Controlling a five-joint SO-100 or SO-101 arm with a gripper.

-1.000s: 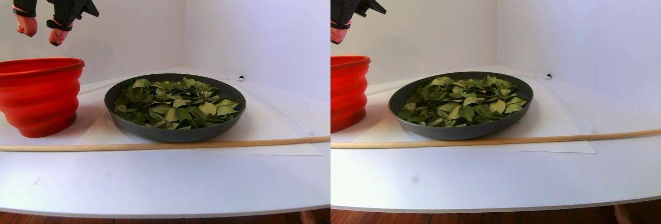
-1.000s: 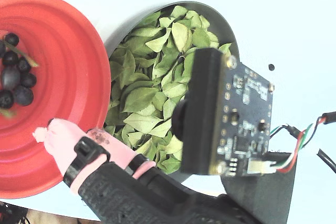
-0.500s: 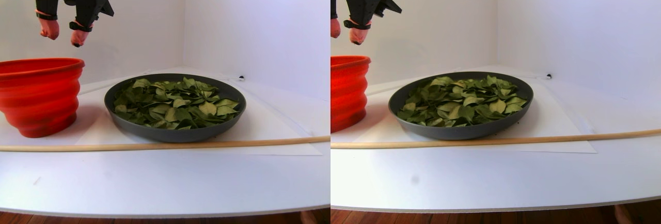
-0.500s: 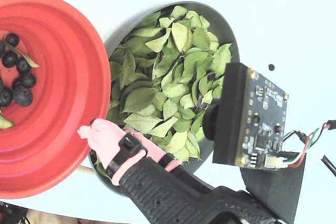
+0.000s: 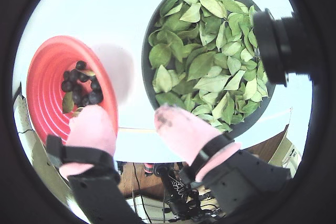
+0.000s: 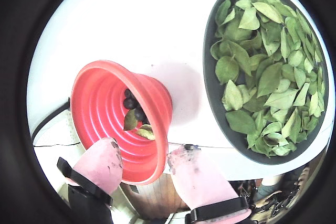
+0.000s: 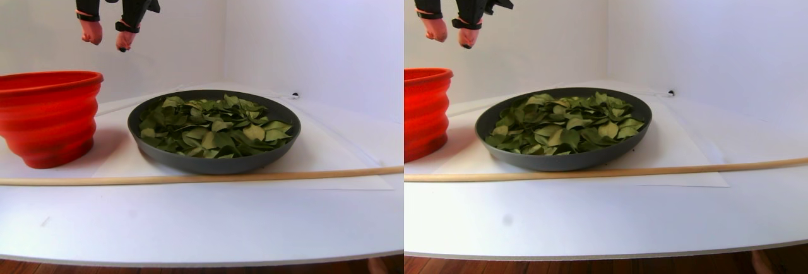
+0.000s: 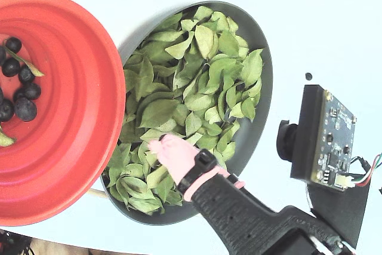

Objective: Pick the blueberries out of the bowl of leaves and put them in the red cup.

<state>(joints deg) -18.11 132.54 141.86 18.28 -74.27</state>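
The red cup [image 5: 50, 85] holds several blueberries [image 5: 81, 85] and a leaf or two; both also show in the other wrist view [image 6: 105, 111] and the fixed view [image 8: 65, 106]. The dark grey bowl [image 5: 146, 64] beside it is full of green leaves [image 5: 202, 51]; I see no berries among them. My gripper [image 5: 128, 114] with pink fingertips [image 5: 92, 127] is open and empty. In the stereo pair view it [image 7: 107, 34] hangs high above the gap between cup [image 7: 47, 116] and bowl [image 7: 214, 163].
A thin wooden stick [image 7: 189, 177] lies across the white table in front of cup and bowl. A black camera module [image 8: 322, 135] rides beside the arm. White walls close the back and right. The table's front edge [image 7: 189, 260] is near.
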